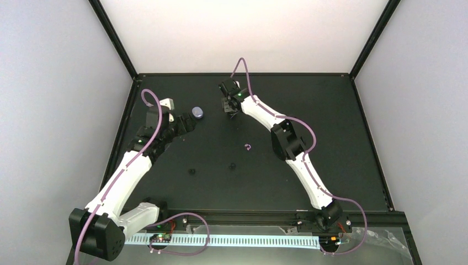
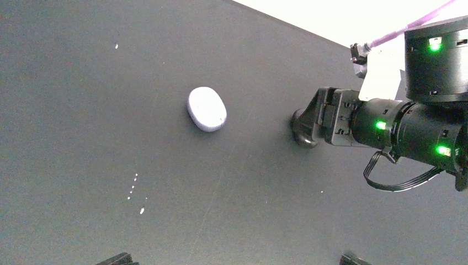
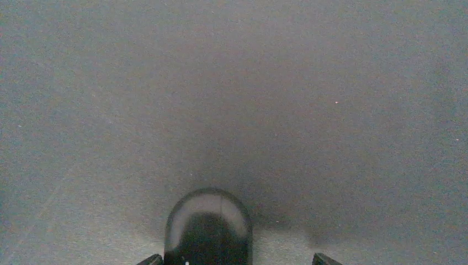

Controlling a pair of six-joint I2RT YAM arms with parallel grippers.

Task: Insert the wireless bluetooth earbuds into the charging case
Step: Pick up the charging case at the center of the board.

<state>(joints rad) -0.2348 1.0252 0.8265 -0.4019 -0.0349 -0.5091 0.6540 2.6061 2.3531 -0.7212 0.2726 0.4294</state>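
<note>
The charging case (image 1: 197, 112) (image 2: 207, 109), a pale lavender oval, lies shut on the black table at the back left. My left gripper (image 1: 186, 123) (image 2: 236, 259) is open just short of it, with nothing between its fingertips. Two tiny black earbuds (image 1: 192, 171) (image 1: 232, 165) lie apart on the table nearer the front. My right gripper (image 1: 230, 106) (image 3: 238, 259) stands low at the back centre, open around a glossy black oval piece (image 3: 208, 221) (image 2: 302, 128). The piece sits against the left finger, with a gap to the right finger (image 3: 325, 258).
A small purple ring (image 1: 248, 147) lies mid-table beside the right arm's elbow. The black frame rails (image 1: 243, 74) border the table at the back and sides. In the left wrist view the right arm's wrist (image 2: 408, 130) reaches in from the right.
</note>
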